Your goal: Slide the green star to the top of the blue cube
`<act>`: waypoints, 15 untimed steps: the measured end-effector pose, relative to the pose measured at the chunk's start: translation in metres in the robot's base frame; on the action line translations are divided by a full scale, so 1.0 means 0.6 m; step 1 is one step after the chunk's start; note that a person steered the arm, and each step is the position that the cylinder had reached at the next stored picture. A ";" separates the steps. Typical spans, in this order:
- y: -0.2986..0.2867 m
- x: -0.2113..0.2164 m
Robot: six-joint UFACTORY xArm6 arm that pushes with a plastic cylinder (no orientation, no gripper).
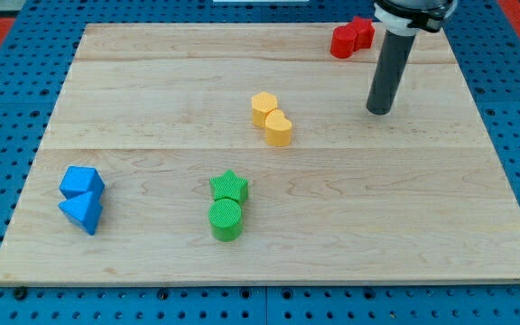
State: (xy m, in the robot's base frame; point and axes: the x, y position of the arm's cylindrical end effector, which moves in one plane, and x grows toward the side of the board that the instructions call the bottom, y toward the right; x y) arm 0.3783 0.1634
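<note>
My tip point(379, 111) rests on the table point(350, 226) at the view's upper right, just below the red blocks point(352, 37); it has no fingers and touches nothing. The green star point(229, 187) sits low centre, touching the green cylinder point(226, 219); the blue cube point(81, 182) lies far left, against a blue wedge point(82, 213); no writing shows.

A pale wooden board point(152, 90) of jointed planks is carrying every block. Near its left edge, toward the bottom left corner, a blue cube point(82, 181) is sitting against a blue triangular block point(82, 213). Toward the middle of the bottom edge, a green star point(229, 187) is touching a green cylinder point(226, 219). Around the centre, a yellow hexagonal block point(264, 108) is leaning against a yellow heart-shaped block point(279, 128). Two red blocks point(352, 37) are resting by the top right corner, their shapes unclear.
</note>
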 end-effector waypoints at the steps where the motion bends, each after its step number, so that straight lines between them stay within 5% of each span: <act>1: 0.028 0.000; 6: 0.045 0.039; 9: -0.131 0.335; 13: -0.233 0.369; 15: -0.254 0.291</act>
State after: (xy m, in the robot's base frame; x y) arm 0.5528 0.0107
